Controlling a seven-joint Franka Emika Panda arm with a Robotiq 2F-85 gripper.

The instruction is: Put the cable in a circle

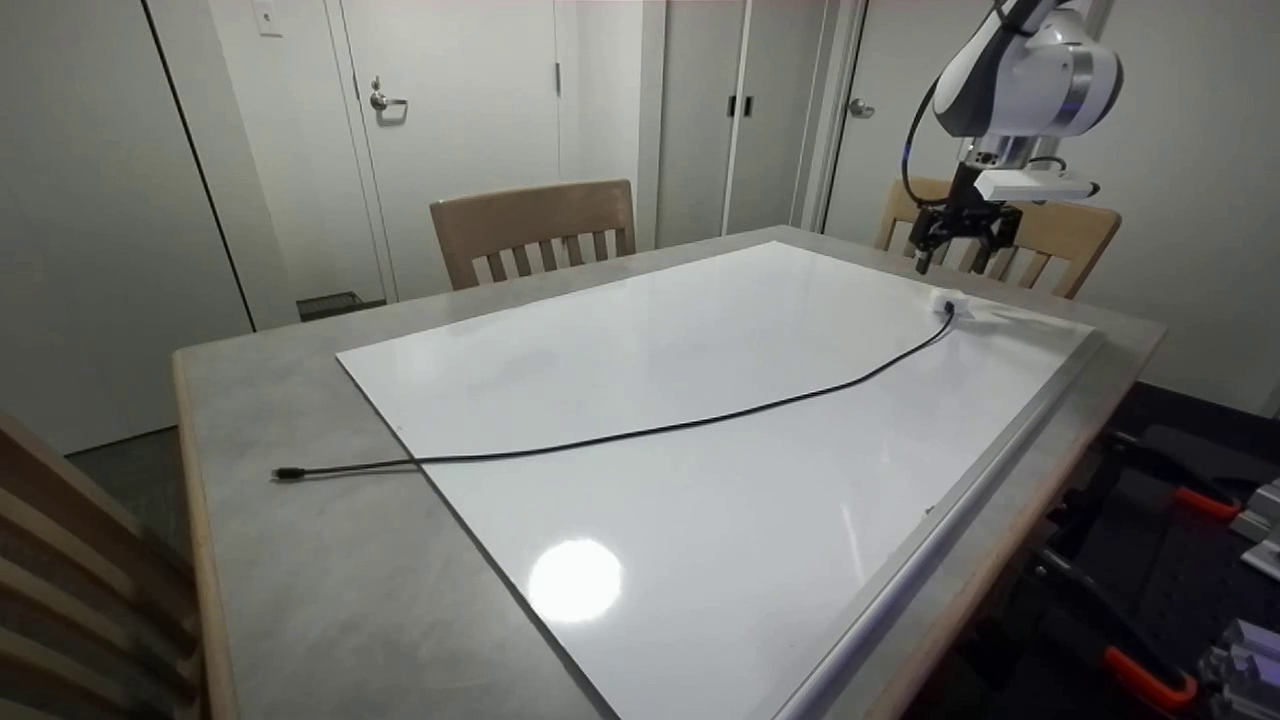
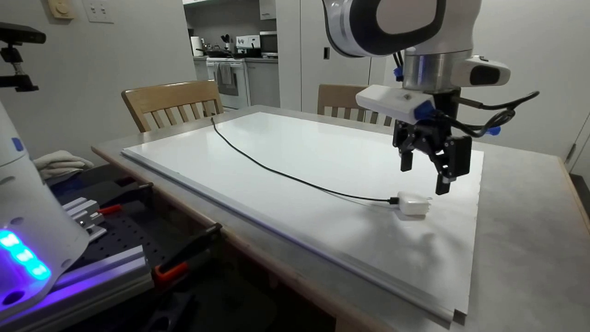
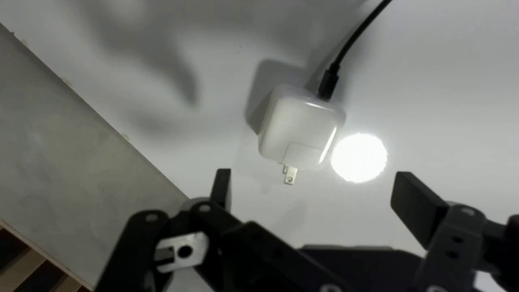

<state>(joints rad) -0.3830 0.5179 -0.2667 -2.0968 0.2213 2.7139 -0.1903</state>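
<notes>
Long, thin black cord (image 1: 700, 423) lies gently bowed across glossy white board (image 1: 580, 370), plugged into boxy white plastic charger (image 3: 302, 126). Black jointed pincer (image 2: 424, 174) hangs above the board, jaws apart.

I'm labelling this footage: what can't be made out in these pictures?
Cable: mostly cut off by the wrist view's top edge.
Free plug: type too small to tell in both exterior views.
White charger: underside hidden by its own body in every view.
Robot arm: partly cut off by the top edge in both exterior views.
</notes>
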